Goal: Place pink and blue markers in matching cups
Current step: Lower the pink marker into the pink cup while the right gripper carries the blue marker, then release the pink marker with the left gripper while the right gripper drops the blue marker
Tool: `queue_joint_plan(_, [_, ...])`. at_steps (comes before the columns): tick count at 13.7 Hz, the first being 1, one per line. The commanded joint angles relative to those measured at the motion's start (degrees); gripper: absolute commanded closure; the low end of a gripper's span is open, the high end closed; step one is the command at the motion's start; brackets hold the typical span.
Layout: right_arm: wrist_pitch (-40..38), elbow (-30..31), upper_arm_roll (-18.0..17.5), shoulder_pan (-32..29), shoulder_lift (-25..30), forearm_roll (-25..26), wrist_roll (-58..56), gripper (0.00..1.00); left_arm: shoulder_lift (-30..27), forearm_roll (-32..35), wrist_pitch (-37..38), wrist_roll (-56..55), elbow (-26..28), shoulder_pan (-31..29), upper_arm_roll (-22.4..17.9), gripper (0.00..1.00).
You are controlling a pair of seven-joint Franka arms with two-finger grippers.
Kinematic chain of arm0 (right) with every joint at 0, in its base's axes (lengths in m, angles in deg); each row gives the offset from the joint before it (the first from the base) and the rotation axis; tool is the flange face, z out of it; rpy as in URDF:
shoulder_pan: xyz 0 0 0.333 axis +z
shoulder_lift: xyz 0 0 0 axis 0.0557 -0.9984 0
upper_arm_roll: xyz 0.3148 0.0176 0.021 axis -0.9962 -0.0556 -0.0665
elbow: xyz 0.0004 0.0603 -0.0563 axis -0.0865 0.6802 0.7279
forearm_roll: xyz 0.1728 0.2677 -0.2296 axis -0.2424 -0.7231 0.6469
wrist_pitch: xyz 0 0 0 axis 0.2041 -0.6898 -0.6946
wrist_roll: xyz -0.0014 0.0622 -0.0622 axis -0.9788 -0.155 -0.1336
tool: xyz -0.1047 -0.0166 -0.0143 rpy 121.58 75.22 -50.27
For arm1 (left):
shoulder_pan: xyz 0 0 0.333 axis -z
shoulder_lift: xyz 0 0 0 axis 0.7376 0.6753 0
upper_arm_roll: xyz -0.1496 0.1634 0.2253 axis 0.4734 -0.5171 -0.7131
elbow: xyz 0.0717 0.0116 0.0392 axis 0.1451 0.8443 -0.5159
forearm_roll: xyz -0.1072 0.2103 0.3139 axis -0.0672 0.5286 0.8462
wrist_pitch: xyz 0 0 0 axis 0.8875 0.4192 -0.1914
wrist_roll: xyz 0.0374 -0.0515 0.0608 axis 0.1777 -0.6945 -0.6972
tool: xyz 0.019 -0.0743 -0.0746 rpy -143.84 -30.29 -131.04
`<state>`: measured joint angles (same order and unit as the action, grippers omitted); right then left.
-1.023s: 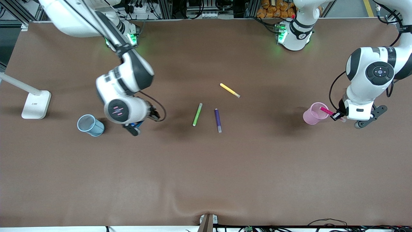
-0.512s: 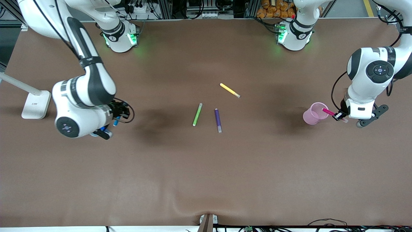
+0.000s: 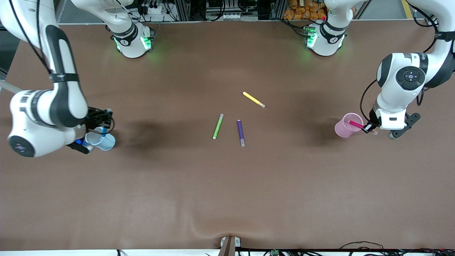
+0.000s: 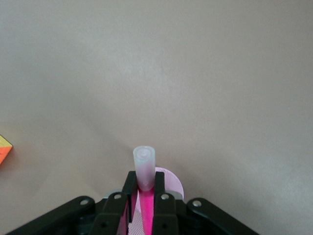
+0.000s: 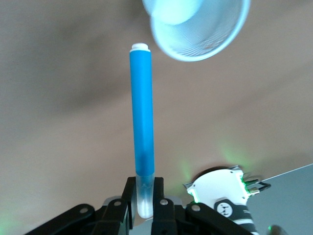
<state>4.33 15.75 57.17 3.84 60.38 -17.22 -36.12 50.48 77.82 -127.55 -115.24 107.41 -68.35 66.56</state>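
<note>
My right gripper (image 3: 101, 125) is shut on the blue marker (image 3: 103, 132) by its pale cap and holds it over the rim of the light blue cup (image 3: 103, 141), toward the right arm's end of the table. In the right wrist view the blue marker (image 5: 142, 122) sticks out from the gripper (image 5: 144, 188) with its end beside the blue cup (image 5: 198, 29). My left gripper (image 3: 366, 127) is shut on the pink marker (image 3: 355, 124), whose tip points into the pink cup (image 3: 344, 126). The left wrist view shows the gripper (image 4: 145, 183), the pink marker (image 4: 145, 210) and the cup's rim (image 4: 171, 177).
A lime-green marker (image 3: 218, 126), a purple marker (image 3: 240, 132) and a yellow marker (image 3: 253, 99) lie mid-table. The right arm covers the white lamp base; its stem (image 3: 5, 86) shows at the table's edge. An orange and yellow object (image 4: 4, 149) shows at the left wrist view's edge.
The right arm has swung toward its end of the table, carrying the blue marker to the blue cup. The left gripper has kept the pink marker's tip over the pink cup.
</note>
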Motion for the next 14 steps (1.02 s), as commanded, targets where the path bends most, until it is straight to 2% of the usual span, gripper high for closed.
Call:
queue_joint_plan(1, [-1.22,-0.62,1.45,0.26,-0.29,-1.32,-1.19,1.00,-0.96,1.23,-0.80,-2.58,1.40,-0.10,0.94,0.99])
queue_joint_plan(3, [-1.13,-0.27,1.89,0.26,-0.90,-2.19,-1.89,1.00,-0.95,1.23,-0.36,-2.75,1.40,-0.18,1.73,0.69])
queue_joint_plan(4, [-1.22,-0.18,2.94,0.18,-1.34,-2.72,-1.89,1.00,-0.95,1.23,0.16,-3.02,1.40,-0.10,2.00,0.49])
queue_joint_plan(6, [-1.22,-0.10,4.00,0.18,-2.05,-3.69,-1.98,1.00,-0.69,1.23,2.36,-5.29,1.05,-0.10,3.57,0.00])
queue_joint_plan(8, [-1.13,0.17,4.71,0.18,-2.22,-3.78,-1.98,1.00,-0.60,1.23,3.94,-7.50,0.61,-0.10,5.24,0.00])
queue_joint_plan(11, [-0.69,0.17,5.76,0.17,-3.54,-3.87,-3.37,1.00,-0.60,1.23,5.96,-7.68,-1.05,-0.10,5.69,0.00])
queue_joint_plan(14, [-0.51,0.17,6.38,0.17,-5.03,-4.39,-5.49,1.00,0.18,0.88,13.68,-6.89,-5.44,-0.10,7.09,0.00])
